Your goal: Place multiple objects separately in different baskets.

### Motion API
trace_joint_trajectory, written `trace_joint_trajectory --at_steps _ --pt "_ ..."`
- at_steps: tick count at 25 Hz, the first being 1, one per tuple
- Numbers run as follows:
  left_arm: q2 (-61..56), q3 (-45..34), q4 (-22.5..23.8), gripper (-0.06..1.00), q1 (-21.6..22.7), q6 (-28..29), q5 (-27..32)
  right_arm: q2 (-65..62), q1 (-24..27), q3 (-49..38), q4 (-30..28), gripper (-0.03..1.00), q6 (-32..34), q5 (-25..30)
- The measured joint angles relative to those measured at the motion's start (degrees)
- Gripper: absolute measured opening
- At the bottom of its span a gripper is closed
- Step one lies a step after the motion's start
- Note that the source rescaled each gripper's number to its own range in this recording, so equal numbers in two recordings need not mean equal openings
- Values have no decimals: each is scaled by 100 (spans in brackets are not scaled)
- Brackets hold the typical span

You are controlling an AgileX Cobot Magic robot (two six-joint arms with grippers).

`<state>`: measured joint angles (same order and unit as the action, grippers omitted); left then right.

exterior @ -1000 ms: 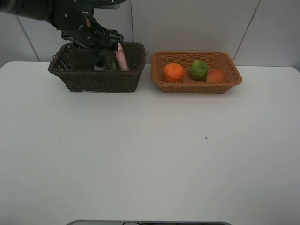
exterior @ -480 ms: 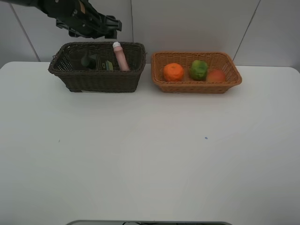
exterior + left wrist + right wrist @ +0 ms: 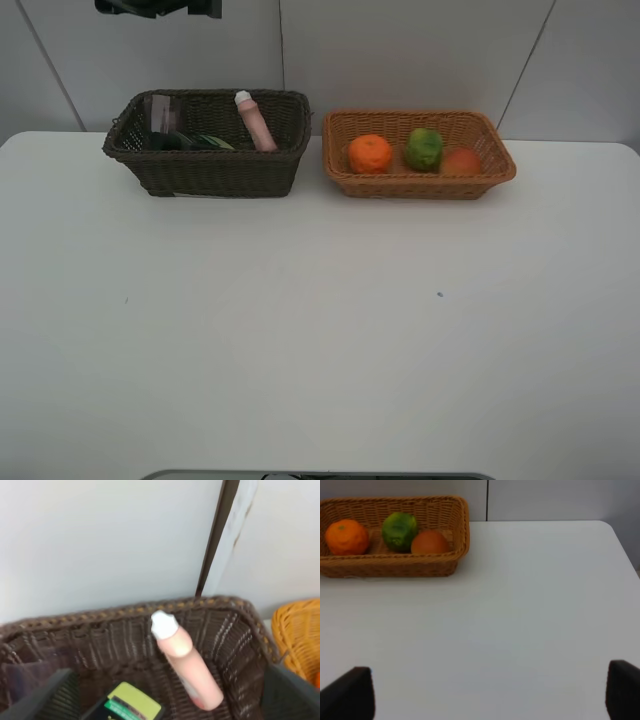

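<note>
Two baskets side by side at table's back, bottle in left basket, three fruits in right basket

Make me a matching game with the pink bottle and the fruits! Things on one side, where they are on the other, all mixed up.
Things:
1. pink bottle
2. tangerine
3. green fruit
4. peach

Places:
A. middle of the tan basket
B. leaning in the dark basket
C. right end of the tan basket
D. left end of the tan basket

Pairs: 1-B, 2-D, 3-A, 4-C

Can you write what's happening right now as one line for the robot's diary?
dark basket: pink bottle, pump bottle, mauve cup | tan basket: tangerine, green fruit, peach | left gripper: open, empty | right gripper: open, empty
</note>
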<state>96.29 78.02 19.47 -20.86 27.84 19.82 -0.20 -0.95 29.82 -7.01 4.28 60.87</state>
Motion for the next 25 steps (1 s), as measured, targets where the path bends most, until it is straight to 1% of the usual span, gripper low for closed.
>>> trace_joint_trajectory --at_steps 6,10,13,16,22,25 --pt "-1236 -902 14 94 0 5 122 0 0 0 0 95 0 0" --pt "-2236 -1538 66 94 0 5 542 0 0 0 0 95 0 0" --pt "-2987 -1874 66 94 0 -40 1090 0 0 0 0 95 0 0" --pt "-3681 -2086 70 94 0 -179 1772 0 0 0 0 95 0 0" --pt "-4994 -2276 65 94 0 -548 3153 0 0 0 0 95 0 0" --pt "-5683 -2409 65 94 0 -658 3583 0 0 0 0 95 0 0"
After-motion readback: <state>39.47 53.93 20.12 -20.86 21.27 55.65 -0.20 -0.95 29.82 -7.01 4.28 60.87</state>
